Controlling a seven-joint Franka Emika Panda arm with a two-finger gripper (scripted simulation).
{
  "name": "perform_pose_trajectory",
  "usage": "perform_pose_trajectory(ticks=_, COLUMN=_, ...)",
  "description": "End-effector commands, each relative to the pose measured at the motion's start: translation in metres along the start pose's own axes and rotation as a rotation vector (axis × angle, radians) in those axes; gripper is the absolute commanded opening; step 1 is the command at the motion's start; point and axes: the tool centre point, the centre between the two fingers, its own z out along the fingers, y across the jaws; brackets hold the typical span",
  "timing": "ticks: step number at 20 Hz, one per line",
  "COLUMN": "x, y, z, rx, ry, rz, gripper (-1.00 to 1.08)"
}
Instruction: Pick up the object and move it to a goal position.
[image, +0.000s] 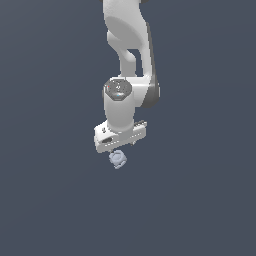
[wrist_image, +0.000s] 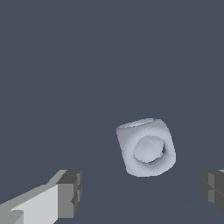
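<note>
The object (image: 118, 159) is a tiny pale grey-blue lumpy piece with a ring-like top, lying on the dark grey-blue surface just below the white arm's hand in the exterior view. In the wrist view the object (wrist_image: 146, 147) lies ahead of the fingers, between their lines but nearer one side. My gripper (wrist_image: 142, 192) is open: one fingertip (wrist_image: 70, 192) and the other fingertip (wrist_image: 213, 188) stand wide apart, and neither touches the object. In the exterior view the hand (image: 120, 136) hides the fingers.
The dark grey-blue surface (image: 200, 200) spreads flat on all sides with no edge in view. The white arm (image: 127, 45) rises toward the top of the exterior view.
</note>
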Motion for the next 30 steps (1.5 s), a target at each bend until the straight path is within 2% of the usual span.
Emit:
perform_pose_trajectory(ticks=1, x=0.000, y=0.006, z=0.009, rx=0.002, ry=-0.002, rz=-0.061, gripper=1.00)
perform_pose_trajectory(ticks=13, x=0.000, y=0.022, z=0.035, rx=0.009, ry=-0.005, rz=-0.237, gripper=1.00)
perform_pose_trajectory(ticks=23, x=0.000, y=0.024, z=0.041, rx=0.011, ry=-0.005, rz=-0.255, gripper=1.00)
perform_pose_trajectory(ticks=30, x=-0.001, y=0.023, z=0.075, rx=0.011, ry=-0.005, rz=-0.258, gripper=1.00)
